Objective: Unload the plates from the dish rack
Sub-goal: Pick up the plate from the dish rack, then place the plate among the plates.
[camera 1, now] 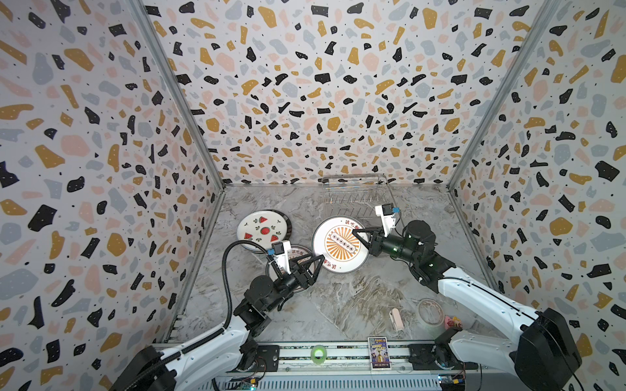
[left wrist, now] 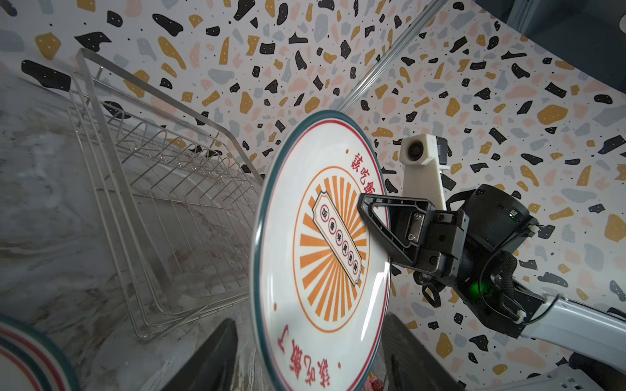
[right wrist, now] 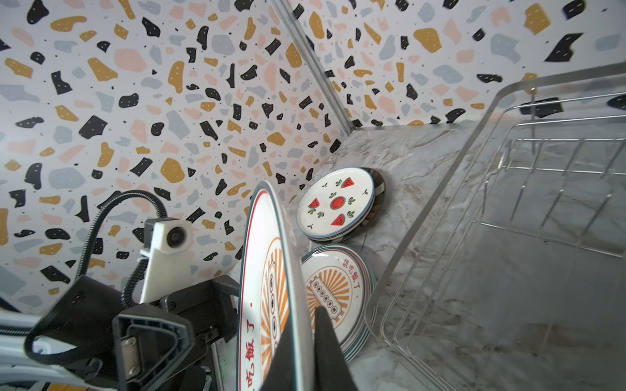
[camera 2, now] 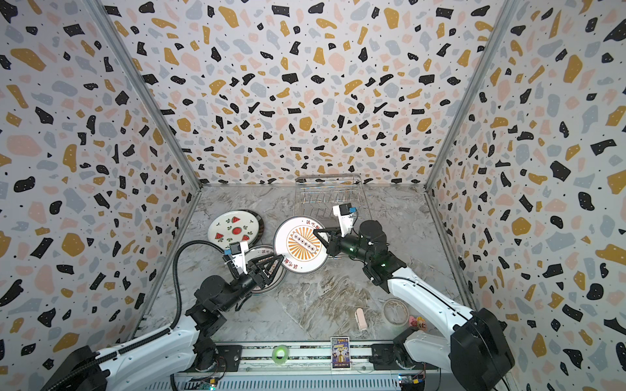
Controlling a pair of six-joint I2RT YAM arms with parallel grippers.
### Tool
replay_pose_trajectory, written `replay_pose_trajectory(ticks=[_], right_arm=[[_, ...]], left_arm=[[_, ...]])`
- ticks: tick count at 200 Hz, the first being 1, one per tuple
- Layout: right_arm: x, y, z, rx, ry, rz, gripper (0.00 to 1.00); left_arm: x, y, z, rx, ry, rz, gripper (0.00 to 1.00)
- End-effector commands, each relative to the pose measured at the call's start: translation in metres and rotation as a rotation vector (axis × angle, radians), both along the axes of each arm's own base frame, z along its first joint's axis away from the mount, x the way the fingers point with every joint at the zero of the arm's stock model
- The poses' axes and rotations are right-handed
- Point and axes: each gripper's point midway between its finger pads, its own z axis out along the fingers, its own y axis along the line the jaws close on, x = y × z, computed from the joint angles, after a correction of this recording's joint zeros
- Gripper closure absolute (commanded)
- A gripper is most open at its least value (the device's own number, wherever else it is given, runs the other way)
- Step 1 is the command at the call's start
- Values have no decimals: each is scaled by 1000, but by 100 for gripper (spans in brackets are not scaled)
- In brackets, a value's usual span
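Marble tabletop (camera 1: 342,304) below, your right gripper (camera 1: 355,233) clamps the sunburst plate (camera 1: 338,245) by its rim; left gripper (camera 1: 320,261) gapes around the opposite edge

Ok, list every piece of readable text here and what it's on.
"該吃飯了": red, on the upright sunburst plate, printed twice.
On its centre banner: too small to read.
"該吃飯了": red, on the stacked sunburst plate.
On the printed card: blurred, unreadable.

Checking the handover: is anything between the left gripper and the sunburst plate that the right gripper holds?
Nothing visible. The left gripper has its open jaws on either side of the sunburst plate at one rim, with no other object between them. The right gripper clamps the opposite rim.
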Motion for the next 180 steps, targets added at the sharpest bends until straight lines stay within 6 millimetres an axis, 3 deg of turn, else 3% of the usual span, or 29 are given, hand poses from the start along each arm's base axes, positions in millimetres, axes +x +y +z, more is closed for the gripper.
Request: replay_pose_trajectory(ticks=[1, 24, 39, 67, 87, 120, 180], right_arm=[[-10, 7, 32, 87, -73, 54, 94], [-8, 7, 29, 81, -74, 46, 94], [-6, 8, 25, 76, -65, 46, 94], [-8, 14, 18, 72, -51, 73, 94], [-11, 16, 14, 74, -45, 87, 94], [-14, 17, 9, 78, -35, 98, 94], [-15, 22, 1, 67, -23, 121, 94]], left_arm=[[-1, 3, 13, -59, -34, 13, 42], [0, 10, 6, -71, -4, 41, 65], [-1, 15, 2, -103, 23, 55, 73], [-4, 12, 6, -115, 24, 26, 80], [-5, 10, 9, -129, 24, 14, 74], [-5, 10, 9, -154, 32, 11, 76], [-5, 3, 8, -162, 48, -26, 99]])
